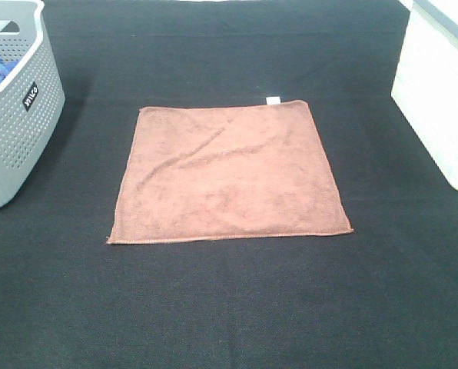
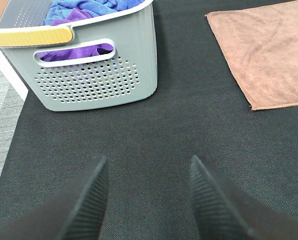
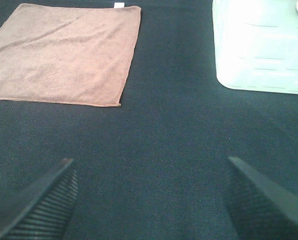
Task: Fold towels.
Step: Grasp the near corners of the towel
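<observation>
— Grey perforated plastic, far left: what is it?
— Basket [image 1: 14,115], standing at the left edge of the black mat [image 1: 229,307]. Blue and purple cloths [image 2: 81,10] are heaped inside.
— Left gripper?
— Left gripper [image 2: 148,165]: over bare mat, with the basket and one towel corner ahead of it. Fingers [image 2: 86,200] moderately apart, holding nothing.
— Centre?
— Brown towel [image 1: 229,173], one, spread flat in a single layer at mid-mat. All four edges are exposed and the corners are square, with slight creases across the far half. White tag [image 1: 273,100] on the far edge, toward the right corner. Bare mat runs all round, widest on the near side.
— Right gripper?
— Right gripper [image 3: 150,162]: over bare mat, short of both towel and bin. Fingers spread wide, empty.
— Far right?
— White bin [image 1: 436,100], at the right edge of the mat.
— Obstructions?
— Basket and bin flank the towel, each standing well apart from its side edges.
</observation>
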